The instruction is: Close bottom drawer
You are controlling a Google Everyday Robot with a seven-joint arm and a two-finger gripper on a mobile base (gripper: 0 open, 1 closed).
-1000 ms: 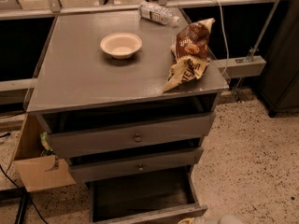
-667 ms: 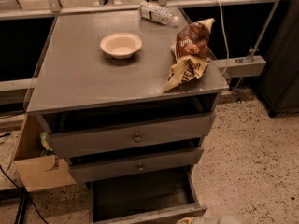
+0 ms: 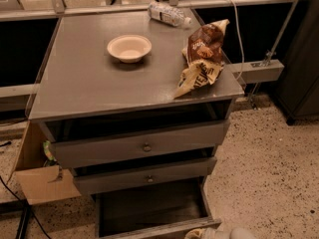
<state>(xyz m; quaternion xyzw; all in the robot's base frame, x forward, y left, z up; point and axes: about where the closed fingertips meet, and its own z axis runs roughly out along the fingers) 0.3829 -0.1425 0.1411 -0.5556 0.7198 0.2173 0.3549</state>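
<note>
Grey bench (image 3: 99, 91) fills the middle of the frame. It carries a cream bowl (image 3: 129, 48), a plastic bottle (image 3: 169, 15) lying on its side at the back edge, and a crumpled brown snack bag (image 3: 202, 56) near the right edge. Under it the top drawer (image 3: 144, 146) and middle drawer (image 3: 144, 176) sit slightly ajar. The bottom drawer (image 3: 149, 207) stands pulled far out at lower centre, dark inside exposed. A pale part of the gripper (image 3: 215, 233) shows at the bottom edge, beside that drawer's front corner; whether it is released or clenched cannot be told.
</note>
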